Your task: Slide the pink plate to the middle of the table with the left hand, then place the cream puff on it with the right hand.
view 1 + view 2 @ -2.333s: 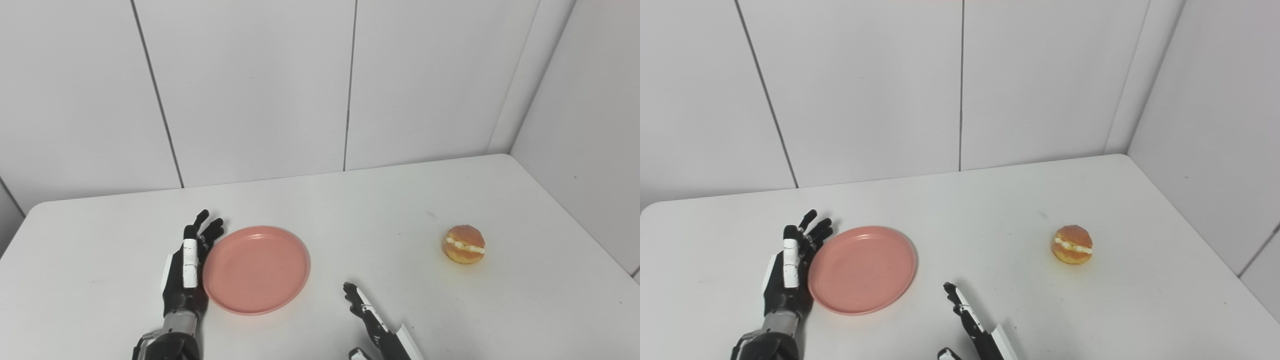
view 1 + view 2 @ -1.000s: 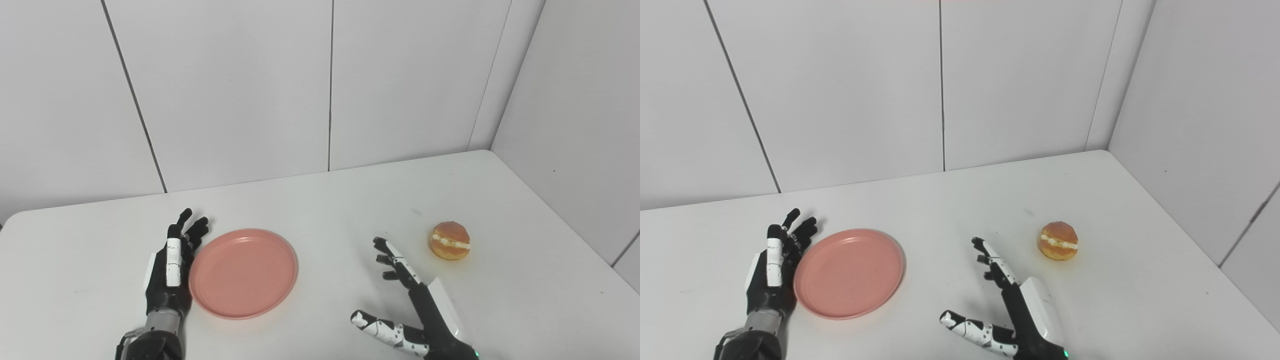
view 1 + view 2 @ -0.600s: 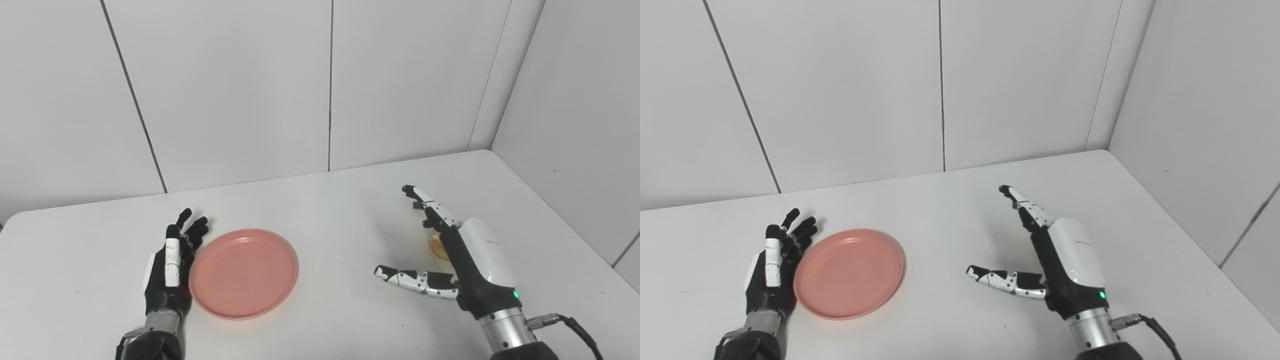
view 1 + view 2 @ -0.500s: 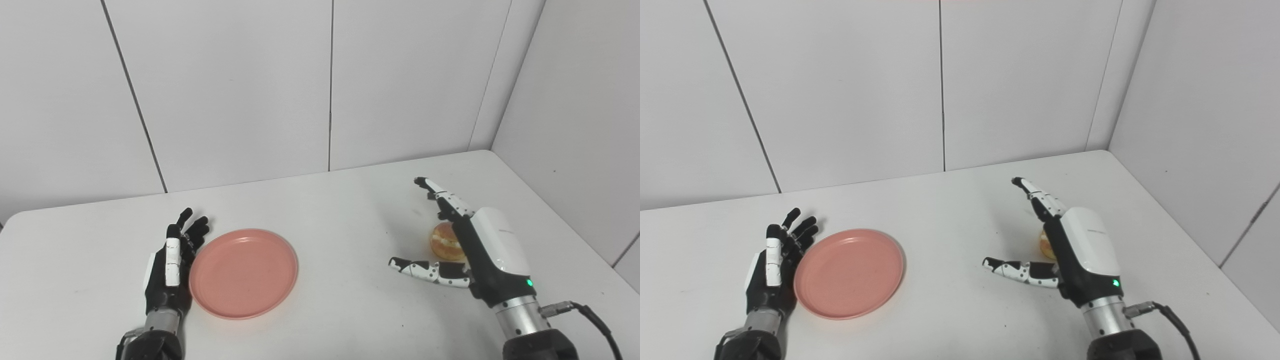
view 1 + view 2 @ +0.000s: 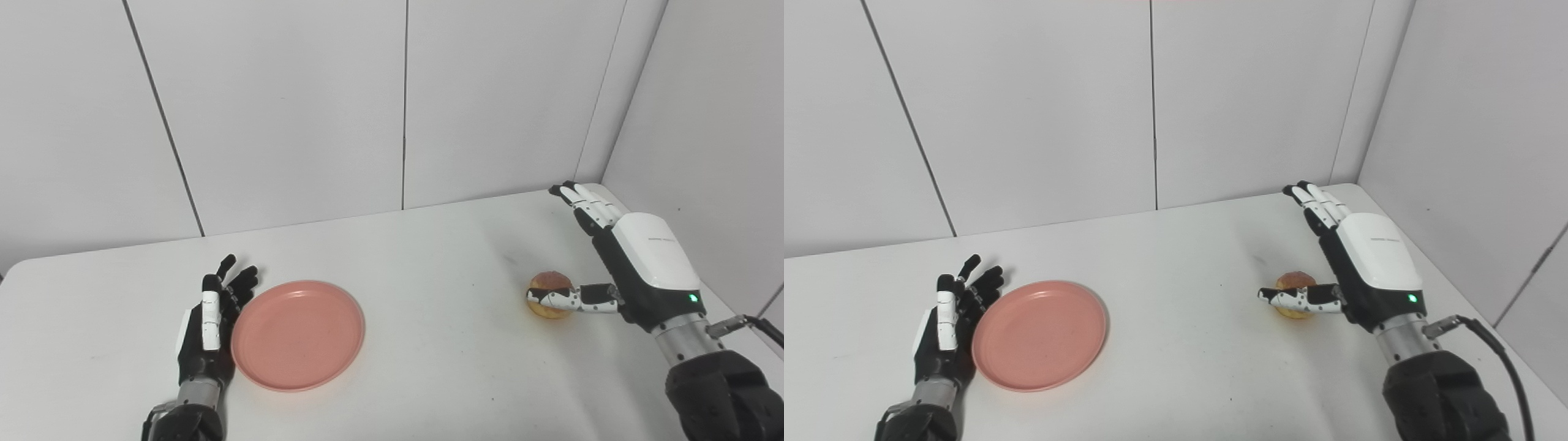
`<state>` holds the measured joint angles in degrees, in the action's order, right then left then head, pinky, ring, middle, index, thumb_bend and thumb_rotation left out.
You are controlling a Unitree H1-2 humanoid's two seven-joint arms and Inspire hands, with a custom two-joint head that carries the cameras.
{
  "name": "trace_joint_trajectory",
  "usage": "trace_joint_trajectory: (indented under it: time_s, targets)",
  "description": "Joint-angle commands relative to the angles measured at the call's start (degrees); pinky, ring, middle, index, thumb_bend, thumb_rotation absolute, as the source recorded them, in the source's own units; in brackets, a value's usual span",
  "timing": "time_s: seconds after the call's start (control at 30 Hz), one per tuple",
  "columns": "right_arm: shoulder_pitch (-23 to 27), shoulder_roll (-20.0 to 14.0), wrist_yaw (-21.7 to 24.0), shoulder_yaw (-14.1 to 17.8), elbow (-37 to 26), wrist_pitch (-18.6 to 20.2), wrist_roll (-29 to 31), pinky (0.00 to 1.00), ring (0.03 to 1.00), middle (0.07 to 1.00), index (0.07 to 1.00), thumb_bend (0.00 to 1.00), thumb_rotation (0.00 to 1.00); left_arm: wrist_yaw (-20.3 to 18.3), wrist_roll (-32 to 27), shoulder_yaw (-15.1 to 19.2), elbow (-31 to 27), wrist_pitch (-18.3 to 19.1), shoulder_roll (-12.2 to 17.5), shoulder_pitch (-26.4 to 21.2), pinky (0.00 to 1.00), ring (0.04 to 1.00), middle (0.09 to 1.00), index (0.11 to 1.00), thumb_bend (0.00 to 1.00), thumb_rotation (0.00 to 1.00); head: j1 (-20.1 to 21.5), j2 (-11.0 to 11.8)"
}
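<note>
Here the right hand spreads wide over the cream puff, thumb across it; left hand flat, fingers apart

The white table is bare between the round pink plate and the small round cream puff. The white wall stands well away from the puff.

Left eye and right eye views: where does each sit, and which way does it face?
Left eye view: on the head, looking down and forward at the table; shows the left hand beside the plate and the right hand by the puff.
Right eye view: same head, a little to the right, same aim; both hands and forearms show.
Shared: plate, puff, both hands, the walls.
</note>
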<state>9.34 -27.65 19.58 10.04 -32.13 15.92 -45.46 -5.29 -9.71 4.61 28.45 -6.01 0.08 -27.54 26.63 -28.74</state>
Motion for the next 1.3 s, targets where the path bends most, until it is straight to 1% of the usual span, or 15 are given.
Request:
trace_joint_trajectory:
  time_s: [0.0,0.03,0.1,0.17,0.23,0.3,0.33,0.43,0.53,0.67,0.77,0.93,1.07,1.17,1.27]
  targets:
    - [2.73,-3.45,3.2,0.71,0.19,3.01,-0.5,0.74,0.898,0.937,0.858,1.0,0.31,0.05,0.21,-0.35,2.38,2.86,-0.1,2.19,0.9,0.847,0.81,0.898,0.92,0.97,0.01,-0.01]
    - [3.37,-4.8,5.03,0.4,1.12,3.88,-0.23,0.71,0.903,0.949,0.867,1.0,0.29,0.08,0.28,-0.39,2.29,2.89,-0.09,2.27,0.9,0.845,0.807,0.897,0.93,0.97,0.01,0.0]
    - [4.46,-6.89,7.71,-0.12,3.25,4.82,0.57,0.67,0.892,0.939,0.861,1.0,0.24,0.14,0.57,-0.57,2.21,2.94,-0.02,2.4,0.89,0.842,0.804,0.898,0.93,0.98,-0.04,0.0]
    - [5.18,-7.99,8.73,-0.92,4.98,5.04,0.64,0.65,0.877,0.922,0.853,1.0,0.23,-0.01,0.57,-0.7,2.28,2.98,0.06,2.45,0.88,0.843,0.806,0.903,0.92,0.98,-0.15,-0.04]
    - [5.87,-8.69,9.45,-1.99,6.37,5.16,0.28,0.64,0.871,0.915,0.851,1.0,0.24,-0.06,0.39,-0.67,2.51,2.99,0.04,2.43,0.89,0.843,0.806,0.904,0.92,0.98,-0.45,-0.07]
    - [6.84,-9.48,10.13,-3.33,8.14,5.02,0.06,0.66,0.869,0.906,0.85,1.0,0.24,0.06,0.49,-0.74,2.29,3.13,0.0,2.49,0.88,0.838,0.8,0.9,0.92,0.98,-0.44,-0.02]
    - [7.21,-9.8,10.4,-3.87,8.74,5.05,-0.03,0.69,0.872,0.906,0.85,1.0,0.25,0.1,0.54,-0.78,2.11,3.26,0.0,2.52,0.88,0.835,0.798,0.901,0.92,0.98,-0.44,-0.02]
    - [8.42,-10.77,11.0,-5.29,10.26,4.74,-0.24,0.7,0.872,0.903,0.849,1.0,0.26,-0.12,0.33,-0.77,1.96,3.47,0.14,2.49,0.88,0.836,0.801,0.902,0.92,0.98,-0.35,0.03]
    - [9.78,-11.82,11.49,-6.43,11.84,4.35,0.26,0.7,0.868,0.898,0.845,1.0,0.27,-0.1,0.3,-0.79,1.8,3.55,0.16,2.5,0.89,0.84,0.805,0.906,0.92,0.97,-0.36,0.05]
    - [10.98,-12.57,11.23,-6.63,13.61,3.48,3.61,0.66,0.862,0.891,0.836,1.0,0.27,0.1,0.4,-0.84,1.56,3.83,0.0,2.57,0.88,0.835,0.795,0.904,0.91,0.97,-0.49,0.04]
    - [11.62,-12.65,11.04,-6.81,13.87,3.92,4.97,0.67,0.858,0.885,0.832,1.0,0.26,0.01,0.51,-0.97,1.73,3.58,-0.01,2.55,0.88,0.832,0.791,0.904,0.91,0.97,-0.49,-0.04]
    - [12.96,-13.4,12.61,-8.29,14.38,4.98,5.73,0.67,0.863,0.893,0.846,1.0,0.26,-0.02,0.49,-1.04,2.05,3.5,-0.06,2.58,0.89,0.834,0.8,0.904,0.9,0.97,-0.71,0.02]
    - [14.03,-14.45,13.88,-10.04,15.55,5.21,5.27,0.67,0.855,0.888,0.847,1.0,0.26,0.02,0.59,-1.16,2.05,3.47,-0.06,2.77,0.89,0.831,0.798,0.906,0.9,0.97,-1.0,-0.18]
    - [14.63,-15.53,14.27,-11.79,16.45,4.09,4.55,0.66,0.835,0.873,0.84,1.0,0.26,0.21,0.74,-1.26,1.7,3.52,-0.13,2.98,0.88,0.826,0.794,0.904,0.91,0.97,-1.03,-0.21]
    - [15.66,-16.32,14.12,-13.91,18.82,2.8,4.04,0.64,0.813,0.855,0.825,1.0,0.26,0.2,0.81,-1.34,1.57,3.57,-0.2,3.05,0.88,0.828,0.799,0.907,0.9,0.97,-1.33,-0.04]
